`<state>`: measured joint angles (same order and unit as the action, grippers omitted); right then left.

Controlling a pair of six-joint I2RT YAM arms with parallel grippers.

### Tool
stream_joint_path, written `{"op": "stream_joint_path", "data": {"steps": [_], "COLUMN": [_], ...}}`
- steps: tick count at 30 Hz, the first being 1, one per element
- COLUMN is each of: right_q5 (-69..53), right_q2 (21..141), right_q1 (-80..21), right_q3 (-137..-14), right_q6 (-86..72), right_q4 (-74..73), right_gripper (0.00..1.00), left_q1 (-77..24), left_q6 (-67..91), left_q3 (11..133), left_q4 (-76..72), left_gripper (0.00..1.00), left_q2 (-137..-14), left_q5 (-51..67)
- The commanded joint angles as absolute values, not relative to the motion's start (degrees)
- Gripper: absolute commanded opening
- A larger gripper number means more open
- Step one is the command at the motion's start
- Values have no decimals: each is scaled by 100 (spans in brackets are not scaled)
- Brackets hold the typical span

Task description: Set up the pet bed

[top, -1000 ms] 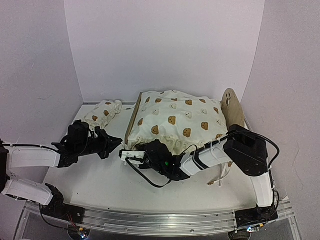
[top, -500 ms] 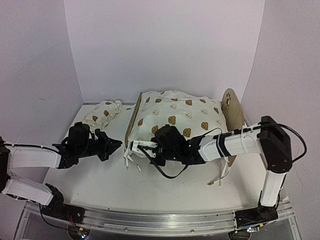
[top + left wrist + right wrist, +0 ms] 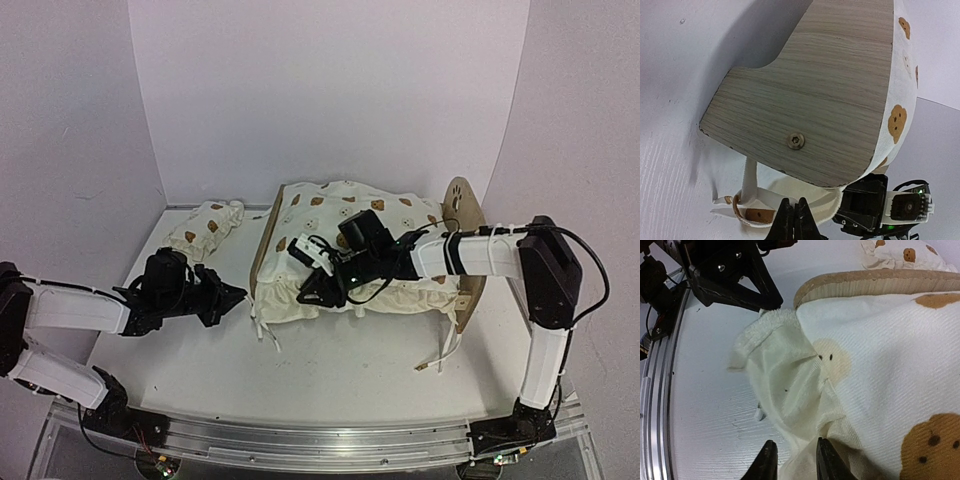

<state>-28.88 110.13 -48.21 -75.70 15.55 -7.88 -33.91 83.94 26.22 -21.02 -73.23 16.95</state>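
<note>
Cushion (image 3: 330,205) blankets pet bed (image 3: 462,205), pillow (image 3: 205,228) lying beside.

Pet bed (image 3: 815,90): light plywood with fine grey-brown grain lines.
Screw (image 3: 796,141): dull brass-grey metal.
Bear-print cushion (image 3: 880,365): cream cloth; bear faces in cookie brown and in pale beige, with small dark dots for eyes.
Cushion ties (image 3: 749,182): cream-white.
Small pillow (image 3: 205,228): cream with brown bear faces, the same print.
Table (image 3: 340,360): plain white.
Walls (image 3: 330,90): pale lilac-white, no pattern.
Left gripper (image 3: 794,220): black fingers.
Right gripper (image 3: 792,460): black fingers.
Arms (image 3: 75,310): white shells, black joints.
</note>
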Motion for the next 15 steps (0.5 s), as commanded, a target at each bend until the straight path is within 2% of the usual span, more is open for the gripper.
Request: {"op": "stream_joint_path", "data": {"steps": [1, 2, 4, 9, 15], "right_q5": [-1808, -1365, -810, -536, 315], "right_q2": [10633, 10439, 10155, 10423, 11328], "right_q1": [-5265, -5492, -5786, -6271, -6391], "right_q3": [-7605, -7438, -7153, -6506, -6716], "right_q6": [-448, -714, -1156, -1972, -1851], "right_q4": [-1103, -1107, -1047, 333, 1556], "right_gripper": [42, 50, 57, 64, 63], "left_q1": [-3366, -3366, -3366, -3366, -3357], "left_q6": [8306, 8312, 8314, 8315, 8334], "left_q3": [2911, 2909, 2901, 2912, 2851], "left_q4": [-2338, -2338, -2342, -2342, -2342], "left_gripper": [0, 0, 0, 0, 0], "left_q2": [-7339, -7343, -7350, -7306, -7279], "left_q5": [1809, 1818, 1836, 1828, 1777]}}
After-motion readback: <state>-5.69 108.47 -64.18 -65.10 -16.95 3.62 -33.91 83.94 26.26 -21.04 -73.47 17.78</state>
